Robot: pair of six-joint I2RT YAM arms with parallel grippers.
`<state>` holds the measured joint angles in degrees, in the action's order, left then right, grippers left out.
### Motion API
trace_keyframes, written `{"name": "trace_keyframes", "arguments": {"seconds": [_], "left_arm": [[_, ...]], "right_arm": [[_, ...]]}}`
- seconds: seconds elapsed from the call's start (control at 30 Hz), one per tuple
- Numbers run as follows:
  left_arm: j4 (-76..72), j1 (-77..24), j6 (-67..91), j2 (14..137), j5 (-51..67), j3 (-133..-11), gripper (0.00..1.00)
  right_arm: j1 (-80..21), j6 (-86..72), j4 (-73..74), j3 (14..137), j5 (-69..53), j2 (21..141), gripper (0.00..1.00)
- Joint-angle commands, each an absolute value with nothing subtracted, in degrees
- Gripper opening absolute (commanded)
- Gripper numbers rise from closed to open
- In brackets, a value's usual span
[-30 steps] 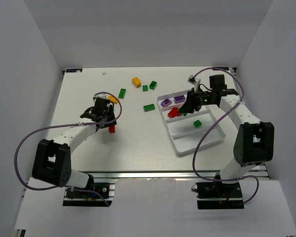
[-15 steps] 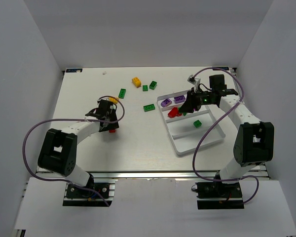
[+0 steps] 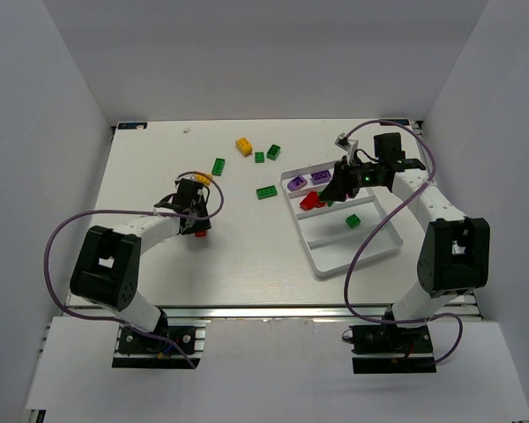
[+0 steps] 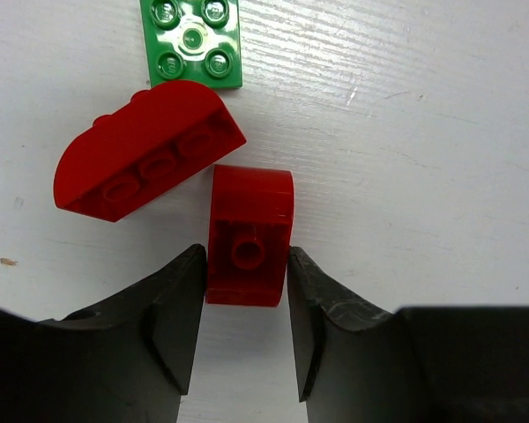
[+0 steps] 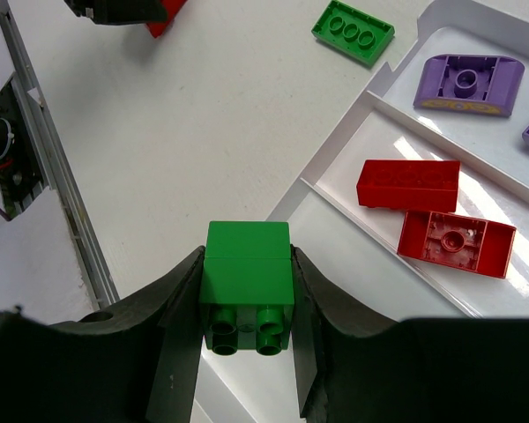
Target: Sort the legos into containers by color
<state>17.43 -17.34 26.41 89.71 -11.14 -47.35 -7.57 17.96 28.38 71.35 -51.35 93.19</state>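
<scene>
In the left wrist view a small red lego (image 4: 249, 236) lies on the table, and my left gripper (image 4: 246, 256) is closing on it, both fingers at its sides. A curved red lego (image 4: 145, 163) and a green lego (image 4: 192, 40) lie just beyond. My right gripper (image 5: 247, 260) is shut on a green lego (image 5: 247, 278) held in the air over the left side of the white tray (image 5: 335, 198). The tray's containers hold two purple legos (image 3: 297, 183), two red ones (image 5: 408, 183) and one green one (image 3: 353, 220).
Loose on the table behind the left gripper (image 3: 199, 225) lie an orange lego (image 3: 243, 145) and green legos (image 3: 259, 157), (image 3: 219, 166), (image 3: 265, 192). A yellow piece (image 3: 202, 177) sits by the left wrist. White walls enclose the table on three sides.
My left gripper moved slightly right and down onto the small red lego and is closing on it. The right arm with its green lego has not moved.
</scene>
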Motion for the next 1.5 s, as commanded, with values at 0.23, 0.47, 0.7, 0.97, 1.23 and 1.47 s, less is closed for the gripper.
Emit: {"name": "trace_keyframes", "arguments": {"seconds": [0.23,0.47,0.7,0.97,1.23,1.47], "left_arm": [[14.86,-17.14,27.33,87.37,-9.32,-45.18,0.41],[8.90,-21.08,29.88,80.34,-3.70,-44.12,0.28],[-3.15,-28.03,33.22,79.97,4.74,-45.96,0.26],[-9.75,-32.86,35.59,92.97,11.50,-57.20,0.24],[-8.70,-35.59,35.42,107.38,14.85,-72.06,0.24],[-6.07,-37.17,34.98,115.56,15.91,-81.55,0.28]], "right_arm": [[-7.73,17.49,26.54,70.49,-52.82,92.02,0.00],[-7.82,17.32,26.28,70.84,-52.82,91.67,0.00],[-7.73,17.31,25.75,71.02,-52.38,91.06,0.00],[-7.65,17.49,25.49,70.23,-52.12,89.83,0.00],[-7.38,18.19,25.14,67.85,-51.33,87.46,0.00],[-6.50,18.63,25.22,66.36,-51.33,86.31,0.00]]}}
